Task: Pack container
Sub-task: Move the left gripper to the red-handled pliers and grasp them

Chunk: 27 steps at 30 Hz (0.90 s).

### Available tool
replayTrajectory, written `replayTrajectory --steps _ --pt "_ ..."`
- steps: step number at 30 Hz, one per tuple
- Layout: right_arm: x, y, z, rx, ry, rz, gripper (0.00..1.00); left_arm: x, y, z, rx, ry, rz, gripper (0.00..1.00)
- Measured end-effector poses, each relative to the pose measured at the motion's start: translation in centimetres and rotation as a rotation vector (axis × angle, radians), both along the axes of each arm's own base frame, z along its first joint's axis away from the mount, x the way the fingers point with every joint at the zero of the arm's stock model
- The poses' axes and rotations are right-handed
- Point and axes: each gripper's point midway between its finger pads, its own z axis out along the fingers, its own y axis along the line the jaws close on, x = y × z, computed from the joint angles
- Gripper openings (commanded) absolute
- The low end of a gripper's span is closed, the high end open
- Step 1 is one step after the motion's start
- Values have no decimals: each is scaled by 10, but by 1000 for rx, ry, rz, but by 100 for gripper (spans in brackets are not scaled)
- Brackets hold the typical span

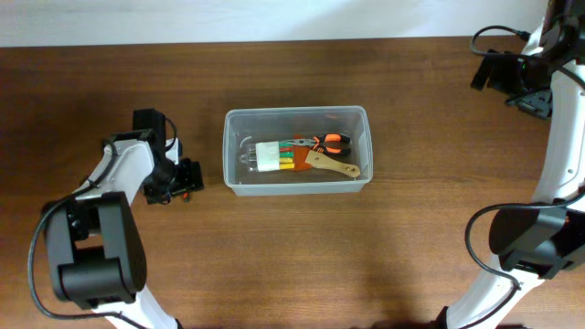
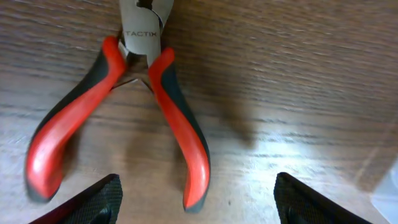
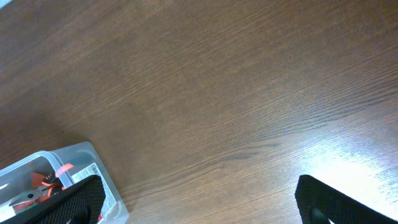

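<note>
A: What's on the table [image 1: 411, 247]?
B: The container [image 1: 294, 186], mid-table, with tools [image 1: 331, 165] lying inside it and open wood along its near and right sides.
A: Left end effector [image 2: 199, 205]?
B: Just left of the container, fingers spread wide. Red-handled pliers [image 2: 186, 143] lie before them, ungripped.
A: Right end effector [image 3: 199, 208]?
B: Far right, fingers wide apart, holding nothing.

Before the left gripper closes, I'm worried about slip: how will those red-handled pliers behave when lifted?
Pliers likely stiff, heavyish: metal head. Handles lie spread, so squeezing may swing them shut. Glossy grips could slip in the left gripper.
</note>
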Motion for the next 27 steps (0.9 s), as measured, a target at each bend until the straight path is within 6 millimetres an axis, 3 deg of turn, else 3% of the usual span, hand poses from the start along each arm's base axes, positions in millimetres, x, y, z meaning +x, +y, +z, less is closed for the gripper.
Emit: replayTrajectory --steps 11,21,27 --pt "0 0 0 0 0 1 98 7 9 -8 52 4 42 60" --pt "1 0 0 -1 -4 0 98 7 15 -9 89 6 49 60" --pt "2 -1 1 -2 -11 -2 98 7 20 -10 116 6 52 42"
